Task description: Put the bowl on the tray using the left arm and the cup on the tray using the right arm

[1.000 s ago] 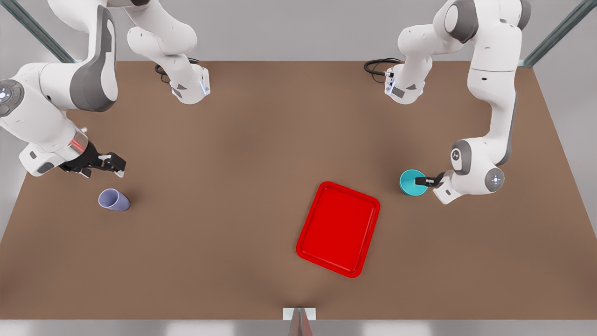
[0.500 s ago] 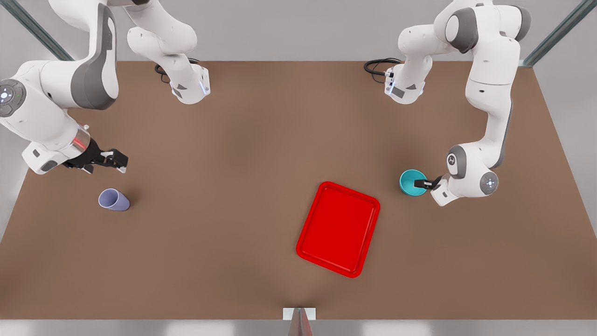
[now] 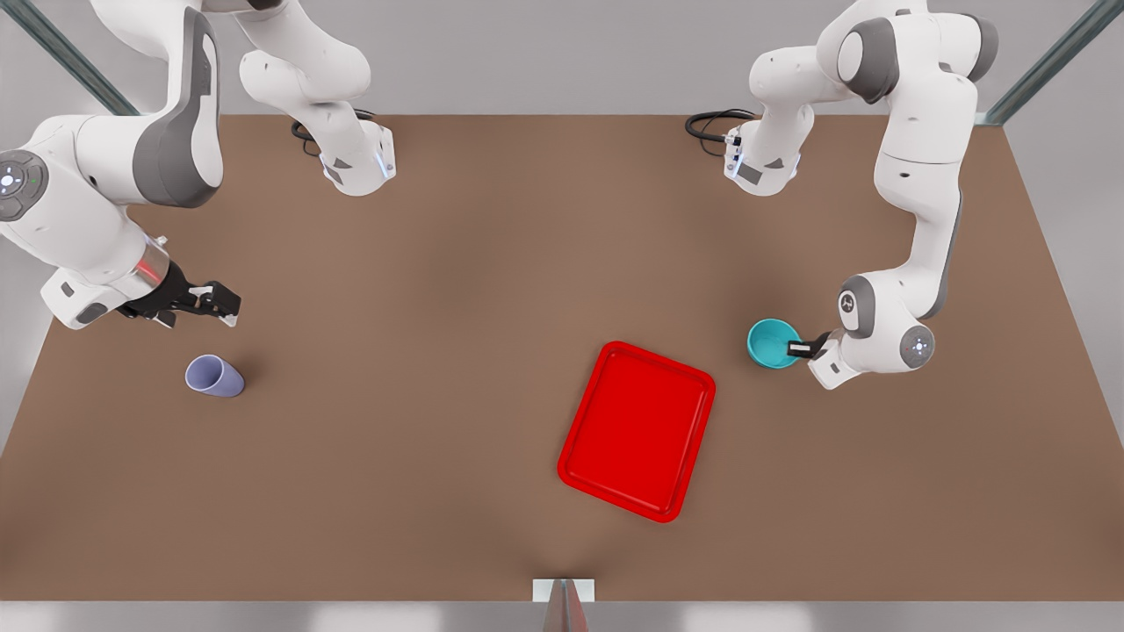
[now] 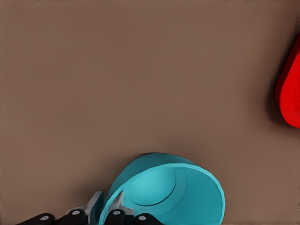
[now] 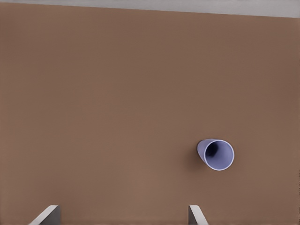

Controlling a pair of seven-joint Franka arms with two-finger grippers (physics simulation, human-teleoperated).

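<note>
The teal bowl [image 3: 769, 342] is at the front view's right, just off the far right corner of the red tray [image 3: 637, 430]. My left gripper [image 3: 799, 348] is shut on the bowl's near rim, and in the left wrist view its fingers [image 4: 96, 207] pinch the rim of the tilted bowl [image 4: 168, 192]. The lavender cup [image 3: 213, 377] rests on the table at the front view's left. My right gripper [image 3: 224, 305] hovers open behind it, apart from it. In the right wrist view the cup [image 5: 216, 154] lies ahead of the spread fingertips [image 5: 197, 213].
The brown table [image 3: 457, 290] is bare between cup and tray. A corner of the tray [image 4: 290, 93] shows in the left wrist view. Both arm bases [image 3: 356, 162] stand at the table's far edge, and a small post [image 3: 563, 601] stands at the near edge.
The left gripper and the bowl have shifted a little toward the front view's left, nearer the tray. The right gripper rose slightly away from the cup, then held still.
</note>
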